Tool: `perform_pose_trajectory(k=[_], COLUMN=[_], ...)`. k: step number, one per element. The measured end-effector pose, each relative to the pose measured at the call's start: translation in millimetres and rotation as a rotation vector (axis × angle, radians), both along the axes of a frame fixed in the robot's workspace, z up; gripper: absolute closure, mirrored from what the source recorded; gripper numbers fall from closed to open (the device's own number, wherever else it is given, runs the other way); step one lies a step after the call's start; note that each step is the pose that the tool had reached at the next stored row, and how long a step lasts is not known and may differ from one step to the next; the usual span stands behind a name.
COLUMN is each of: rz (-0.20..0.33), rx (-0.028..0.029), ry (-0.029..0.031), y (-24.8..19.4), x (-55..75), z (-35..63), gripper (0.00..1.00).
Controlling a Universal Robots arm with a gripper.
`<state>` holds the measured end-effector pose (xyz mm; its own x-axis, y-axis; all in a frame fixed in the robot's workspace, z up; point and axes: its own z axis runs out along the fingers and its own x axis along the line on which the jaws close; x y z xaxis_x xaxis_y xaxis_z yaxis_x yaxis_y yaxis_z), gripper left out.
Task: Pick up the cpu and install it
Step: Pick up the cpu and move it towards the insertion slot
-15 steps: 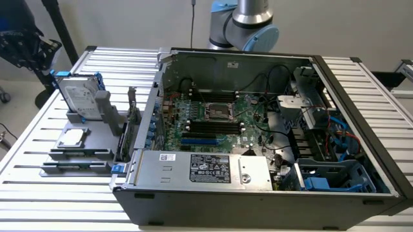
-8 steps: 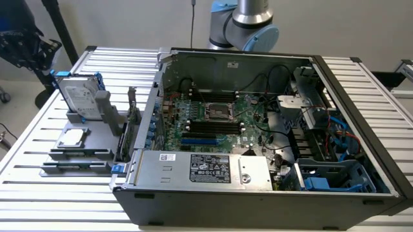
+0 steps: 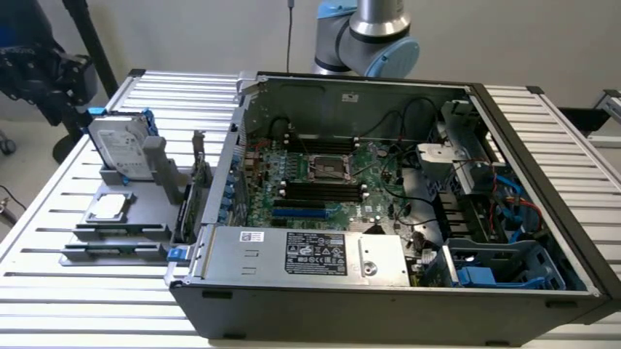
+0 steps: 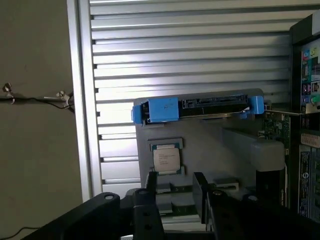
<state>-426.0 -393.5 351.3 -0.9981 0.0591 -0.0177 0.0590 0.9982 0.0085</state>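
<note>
The arm (image 3: 367, 36) shows in the exterior view as a black shape coming in from the upper-left corner and holding the gripper at that view's far left. In the wrist view the end effector (image 4: 175, 187) is black, its broad body set with round bolt holes. Its two slim fingers (image 4: 151, 186) stand parallel and apart, with a clear gap between them and their inner faces bare
</note>
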Motion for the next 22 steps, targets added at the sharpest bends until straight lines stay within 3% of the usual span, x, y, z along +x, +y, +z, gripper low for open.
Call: perform_pose_trajectory(k=[1, 3, 5, 6, 11, 15, 22], rz=[0.000, 0.000, 0.000, 0.000, 0.004, 0.016, 0.108], rx=[0.0000, 0.0000, 0.0000, -0.0001, 0.0000, 0.0001, -0.0004], ry=[-0.0001, 0.0000, -0.0001, 0.0001, 0.0001, 0.0076, 0.0090], y=[0.0, 0.0, 0.0, -0.3, -5.1, -11.6, -12.3], x=[0.0, 0.0, 0.0, 0.0, 0.0, 0.0, 0.3], z=[0.0, -0.2, -2.7, -4.4, -13.6, -21.0, -33.6], gripper=[0.53, 0.41, 0.41, 0.35, 0.35, 0.35, 0.35])
